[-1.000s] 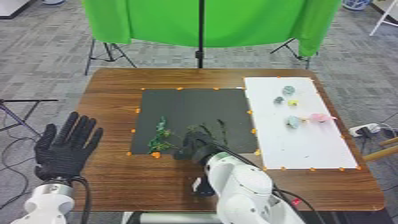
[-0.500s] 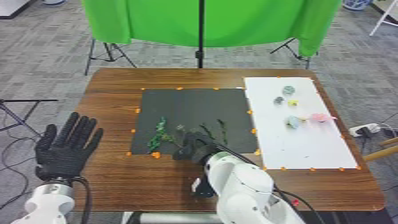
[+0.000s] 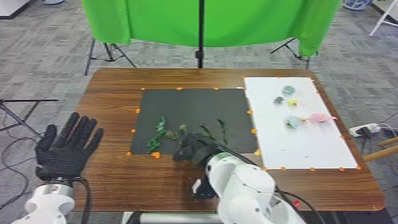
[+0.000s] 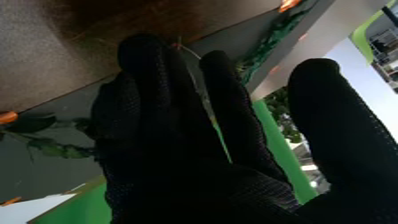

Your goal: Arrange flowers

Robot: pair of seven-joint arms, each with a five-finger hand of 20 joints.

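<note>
My right hand [image 3: 194, 149] is at the front part of the black sheet [image 3: 194, 102], its fingers pointing away from the arm. Close beyond its fingertips is a small leafy sprig [image 3: 182, 128]; a larger green stem [image 3: 158, 137] lies to the left and two thin stems [image 3: 222, 134] to the right. In the right wrist view the hand [image 4: 178, 135] has nearly straight fingers, with the thumb apart. A thin pale stem [image 4: 189, 52] runs behind and between the fingers, and leaves [image 4: 60, 149] lie beside them. My left hand [image 3: 64, 147] is spread open on the left.
On the white sheet [image 3: 306, 145] at the right are a pink flower [image 3: 320, 117], a yellow one [image 3: 292, 102] and several pale blue-grey flowers [image 3: 289, 90]. Orange tape bits edge both sheets on the wooden table [image 3: 111, 100]. A green curtain [image 3: 209, 25] hangs beyond.
The right hand has shifted slightly left, and the small sprig by its fingertips has also moved. The larger left stem has shifted slightly too. The left hand has stayed still.
</note>
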